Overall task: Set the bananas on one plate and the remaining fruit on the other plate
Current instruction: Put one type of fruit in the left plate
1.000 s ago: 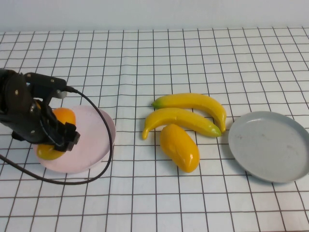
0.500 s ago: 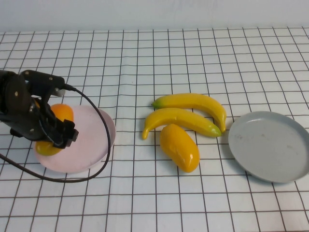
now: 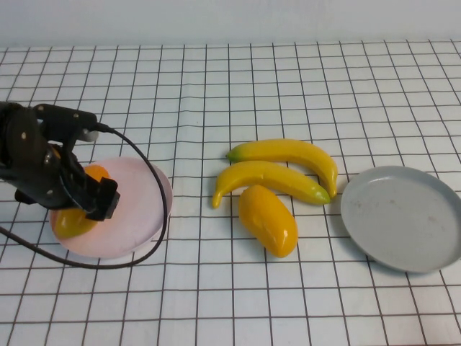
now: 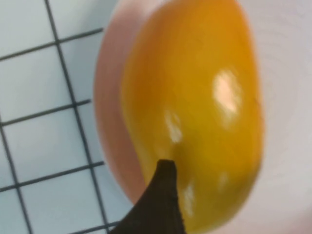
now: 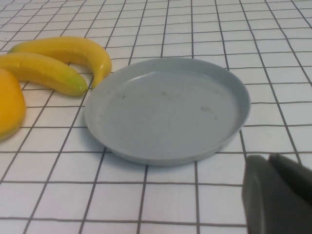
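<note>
Hovering the left gripper (image 3: 95, 205) over the pale pink plate (image 3: 140, 205), far across the checked tablecloth (image 3: 216, 86) from the grey plate (image 3: 403, 216), on the robot's left side of it

Covering, with that black gripper, the middle of one orange-yellow mango-like fruit (image 3: 70, 223) that is lying on the pink plate, well apart from the grey plate; showing the fruit's two ends on either side of the gripper body

Keeping the left gripper open, not gripping that fruit

Trailing a black cable (image 3: 155, 180) from the left arm in a loop around the pink plate's edge on the side facing the grey plate

Keeping the right gripper (image 5: 267, 161) just beside the grey plate, on its near side, low over the cloth, with the jaws pressed together and gripping nothing

Leaving the grey plate bare

Finding the two bananas: the upper banana (image 3: 284, 151) and the lower banana (image 3: 270, 179), lying side by side on the cloth just beside the grey plate, to its left, the lower one's greenish tip near its rim

Finding the second mango-like fruit (image 3: 268, 220) on the cloth, touching the lower banana, near the grey plate and left of it
</note>
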{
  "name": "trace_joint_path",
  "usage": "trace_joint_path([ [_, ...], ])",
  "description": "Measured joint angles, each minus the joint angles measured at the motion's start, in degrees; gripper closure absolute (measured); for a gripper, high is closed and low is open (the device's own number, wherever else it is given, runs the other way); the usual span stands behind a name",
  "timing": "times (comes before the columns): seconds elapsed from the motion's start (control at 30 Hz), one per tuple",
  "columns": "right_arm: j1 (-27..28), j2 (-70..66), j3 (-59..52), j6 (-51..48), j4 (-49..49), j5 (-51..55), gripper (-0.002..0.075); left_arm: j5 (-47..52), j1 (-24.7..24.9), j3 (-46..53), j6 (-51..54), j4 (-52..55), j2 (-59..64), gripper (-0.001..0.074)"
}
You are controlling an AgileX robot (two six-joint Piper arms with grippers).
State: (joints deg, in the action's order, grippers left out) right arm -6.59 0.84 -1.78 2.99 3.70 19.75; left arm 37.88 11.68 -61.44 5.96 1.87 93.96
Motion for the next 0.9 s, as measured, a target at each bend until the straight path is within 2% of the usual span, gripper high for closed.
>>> trace_joint_path([
  [0.1, 0.0, 0.0, 0.0, 0.0, 0.0, 0.0, 0.0742, 3.9, 0.1, -2.7, 4.2, -5.0, 0.0, 0.0066],
  [0.2, 0.0, 0.0, 0.0, 0.0, 0.0, 0.0, 0.0742, 8.4, 2.1, -7.0, 13.5, -11.6, 0.1, 0.0066],
  [0.4, 0.0, 0.0, 0.0, 0.0, 0.0, 0.0, 0.0742, 11.7, 11.5, -14.4, 38.2, -15.8, 0.1, 0.0066],
  [0.63, 0.0, 0.0, 0.0, 0.0, 0.0, 0.0, 0.0742, 10.3, 20.7, -14.9, 70.3, -18.5, 1.8, 0.0066],
  [0.9, 0.0, 0.0, 0.0, 0.0, 0.0, 0.0, 0.0742, 9.4, 23.6, -14.9, 85.9, -21.6, 9.0, 0.0066],
])
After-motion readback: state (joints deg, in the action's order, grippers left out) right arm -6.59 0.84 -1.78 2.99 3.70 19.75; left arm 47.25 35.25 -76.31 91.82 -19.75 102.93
